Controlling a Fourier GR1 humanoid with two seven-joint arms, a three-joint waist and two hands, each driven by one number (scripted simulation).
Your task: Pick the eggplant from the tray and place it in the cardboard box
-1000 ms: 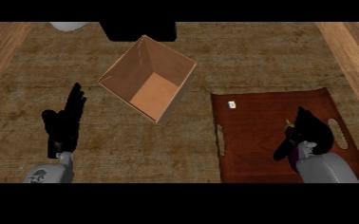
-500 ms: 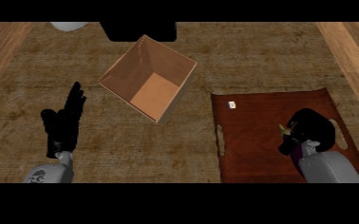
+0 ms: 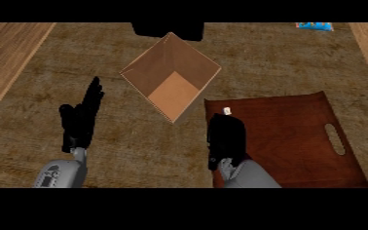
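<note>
A: At the far left, the left hand point(image 3: 81, 119) rests on the tabletop point(image 3: 287, 63) with its fingers straight and relaxed, holding nothing and well apart from everything else.

B: And next over?

A: Next comes the cardboard box point(image 3: 171, 75), open at the top and turned corner-on. Its floor shows bare, so I judge the placing is not yet done.

B: Then the right side?

A: The right hand point(image 3: 226, 139) sits over the left rim of the tray point(image 3: 302, 126), fingers curled downward. A small white cube lies on the tray just beyond the fingers. The dark hand hides whatever it covers, so I cannot say for sure that the eggplant is held.

B: So where is the eggplant?

A: Nowhere else on the tray that I can see, so I'd guess it is under that hand. If so, the pick is about done, and the carry and release are left.

B: Any room to move?

A: The box's near corner lies just beside the tray's upper left corner, so the path is short. The hand would need to clear the box's wall before letting go. Open tabletop lies between the two hands.
</note>
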